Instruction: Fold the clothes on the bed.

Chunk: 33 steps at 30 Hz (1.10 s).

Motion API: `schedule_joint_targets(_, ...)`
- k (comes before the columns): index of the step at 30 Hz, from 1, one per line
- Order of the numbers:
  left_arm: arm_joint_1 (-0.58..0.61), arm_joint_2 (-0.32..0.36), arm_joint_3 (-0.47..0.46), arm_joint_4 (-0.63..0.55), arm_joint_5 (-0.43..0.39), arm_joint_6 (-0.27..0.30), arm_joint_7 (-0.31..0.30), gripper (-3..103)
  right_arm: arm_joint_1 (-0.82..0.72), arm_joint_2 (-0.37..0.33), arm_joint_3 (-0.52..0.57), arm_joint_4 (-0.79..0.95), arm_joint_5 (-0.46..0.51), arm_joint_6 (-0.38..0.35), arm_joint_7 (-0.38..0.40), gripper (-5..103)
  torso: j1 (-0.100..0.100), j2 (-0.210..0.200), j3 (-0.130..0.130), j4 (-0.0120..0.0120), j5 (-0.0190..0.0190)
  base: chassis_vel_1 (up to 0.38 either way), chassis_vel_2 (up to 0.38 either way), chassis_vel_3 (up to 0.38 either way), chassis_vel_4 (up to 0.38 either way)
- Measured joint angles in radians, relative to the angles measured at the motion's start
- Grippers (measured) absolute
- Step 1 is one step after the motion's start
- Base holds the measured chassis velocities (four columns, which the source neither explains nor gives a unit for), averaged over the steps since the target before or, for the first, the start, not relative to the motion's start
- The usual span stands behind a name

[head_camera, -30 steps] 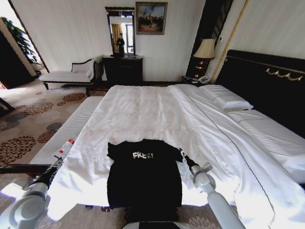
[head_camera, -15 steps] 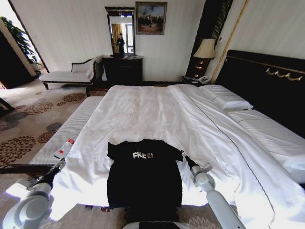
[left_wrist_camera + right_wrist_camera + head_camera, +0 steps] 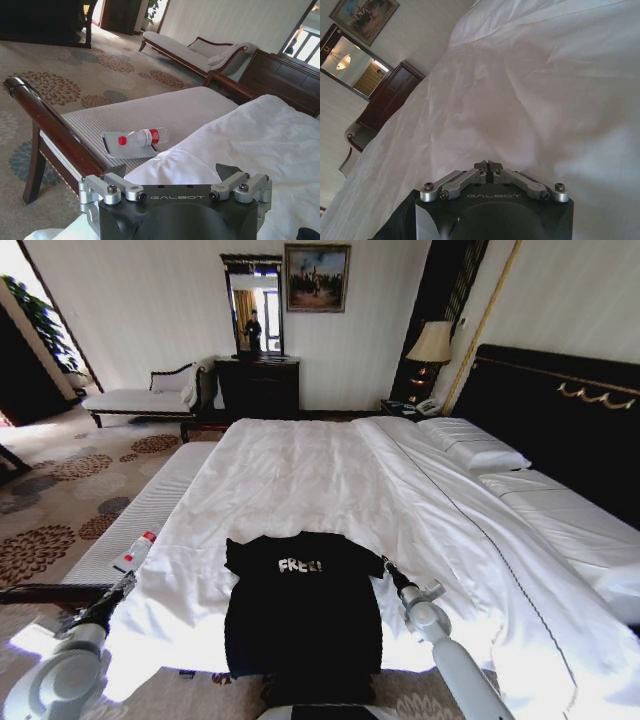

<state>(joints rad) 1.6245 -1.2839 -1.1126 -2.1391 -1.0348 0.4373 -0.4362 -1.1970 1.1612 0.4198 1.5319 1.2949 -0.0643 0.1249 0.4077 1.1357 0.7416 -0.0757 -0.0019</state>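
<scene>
The clothes are one black T-shirt [image 3: 303,605] with white "FREE!" lettering, lying flat on the near edge of the bed [image 3: 330,475], its hem hanging over the side. My right gripper [image 3: 387,566] hovers at the shirt's right sleeve. In the right wrist view this gripper [image 3: 488,165] is shut with nothing in it, over white sheet, with a bit of the T-shirt [image 3: 390,227] beside it. My left gripper [image 3: 124,583] hangs off the bed's left side, apart from the shirt. The left wrist view shows it [image 3: 170,171] open and empty above the sheet's edge.
A striped bench [image 3: 140,510] with a dark wooden rail [image 3: 55,132] runs along the bed's left side. A plastic bottle [image 3: 142,137] with a red cap lies on it, close to my left gripper. Pillows [image 3: 475,448] and a dark headboard [image 3: 560,430] stand at the right.
My left arm has hardly moved. The right gripper has slipped slightly nearer along the shirt's right sleeve. The shirt has not moved.
</scene>
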Motion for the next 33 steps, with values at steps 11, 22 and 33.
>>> schedule_joint_targets(11, -0.002, 0.007, -0.001, 0.009, 0.0, -0.003, 0.0, 100, 0.015, -0.007, -0.007, -0.019, -0.025, 0.006, -0.011, 0, 0.0, 0.0, 0.0, 0.0, 0.0001, 0.0, 0.0, 0.0, 0.0)
schedule_joint_targets(22, -0.019, 0.003, 0.021, 0.019, 0.008, -0.004, 0.0, 100, 0.071, -0.035, -0.011, -0.022, -0.017, 0.075, -0.078, 0, 0.0, 0.0, 0.0, 0.0001, 0.0, 0.0, 0.0, 0.0, 0.0)
schedule_joint_targets(33, -0.033, -0.002, 0.036, 0.022, 0.017, -0.004, -0.005, 100, 0.133, -0.062, -0.026, -0.084, -0.009, 0.088, -0.095, 0, 0.0, 0.0, 0.0, -0.0001, 0.0003, 0.0, 0.0, 0.0, 0.0)
